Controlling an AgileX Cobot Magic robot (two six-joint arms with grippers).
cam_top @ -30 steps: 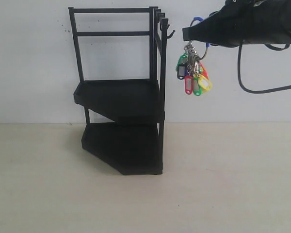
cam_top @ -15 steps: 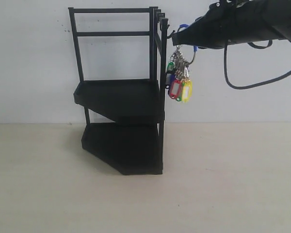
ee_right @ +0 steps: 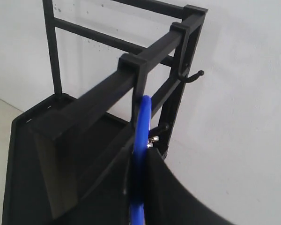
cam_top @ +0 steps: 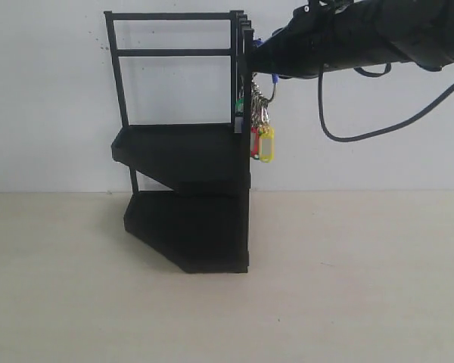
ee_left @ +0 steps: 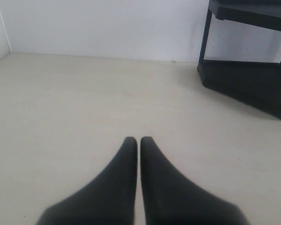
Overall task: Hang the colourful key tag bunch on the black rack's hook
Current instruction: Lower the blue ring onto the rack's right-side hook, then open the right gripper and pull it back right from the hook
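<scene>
The right gripper (cam_top: 259, 54) reaches in from the upper right of the exterior view to the top of the rack's (cam_top: 119, 83) right post. It is clamped on the blue loop (ee_right: 141, 126) of the key bunch (cam_top: 260, 130), whose tags hang just beside that post, level with the upper shelf.

In the right wrist view the loop stands on edge, its long axis running out from the jaws toward the top bar. A small hook (ee_right: 162, 127) pokes out just beside it, and a second hook (ee_right: 191, 77) sits farther along. Whether the loop is over the near hook's tip cannot be told.

The left gripper (ee_left: 138, 139) is closed and empty over the table (ee_left: 61, 103), well apart from the hooks, so the hanging looks to be the right arm's job.
</scene>
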